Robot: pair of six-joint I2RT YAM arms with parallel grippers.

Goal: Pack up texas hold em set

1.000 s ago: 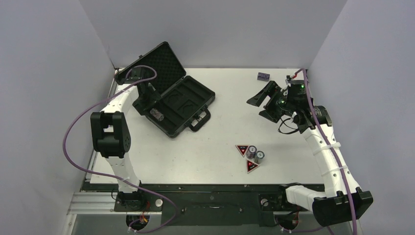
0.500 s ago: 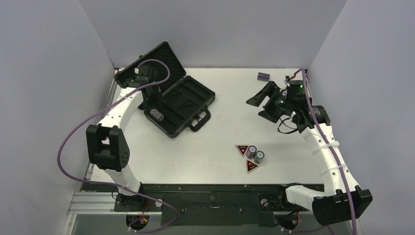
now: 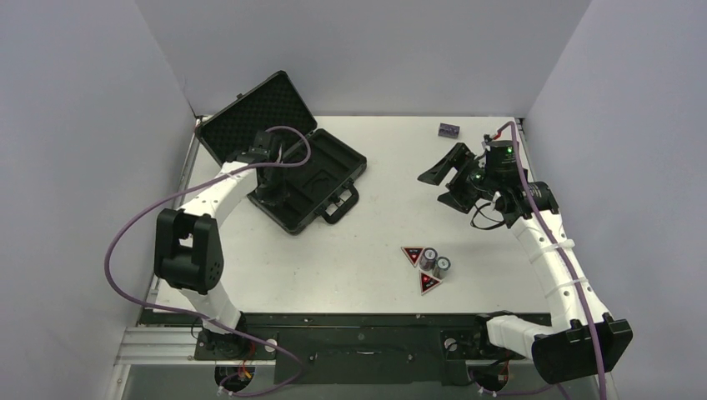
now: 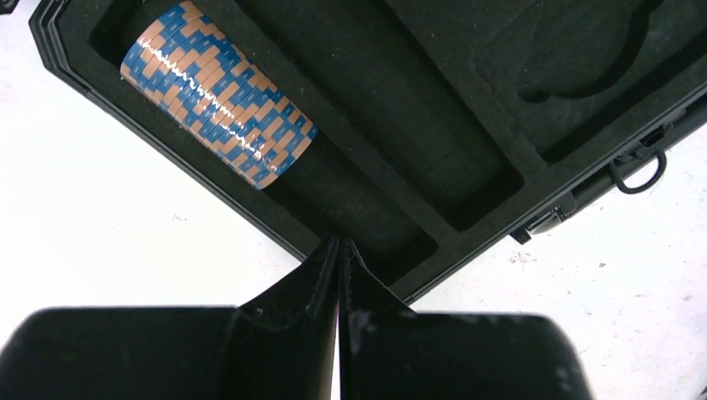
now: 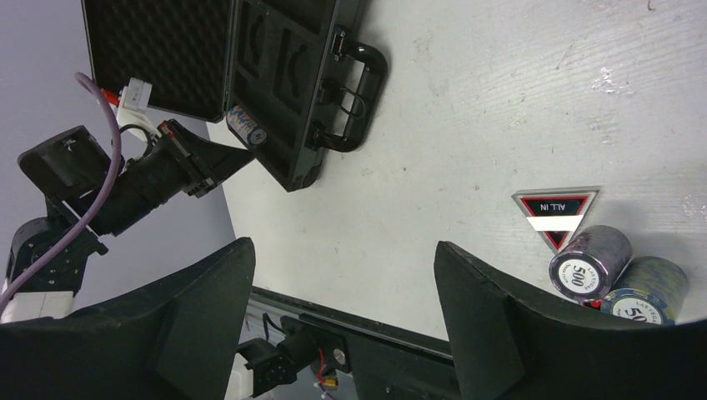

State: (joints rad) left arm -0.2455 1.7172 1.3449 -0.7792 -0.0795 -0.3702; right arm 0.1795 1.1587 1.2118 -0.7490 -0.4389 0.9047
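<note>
The black briefcase (image 3: 329, 162) lies open at the back left, lid up. One blue-and-tan chip stack (image 4: 218, 93) lies in a long foam slot of the briefcase (image 4: 467, 100). My left gripper (image 4: 339, 243) hangs just over the case's near edge (image 3: 271, 196), shut and empty, apart from that stack. Two more chip stacks (image 3: 428, 258) (image 3: 443, 267) stand on the table between two red-and-black triangular tokens (image 3: 411, 252) (image 3: 429, 284). My right gripper (image 3: 446, 179) is raised at the right, open and empty (image 5: 342, 246). The right wrist view shows the "ALL IN" token (image 5: 557, 212) and both stacks (image 5: 588, 260).
A small purple object (image 3: 449, 130) lies at the back right of the white table. Grey walls close in the left, back and right sides. The case's handle (image 3: 340, 204) points toward the table's middle.
My left gripper went from open to shut and swung from the lid side over the case's base, now covering the stack in the top view. The right arm barely moved.
</note>
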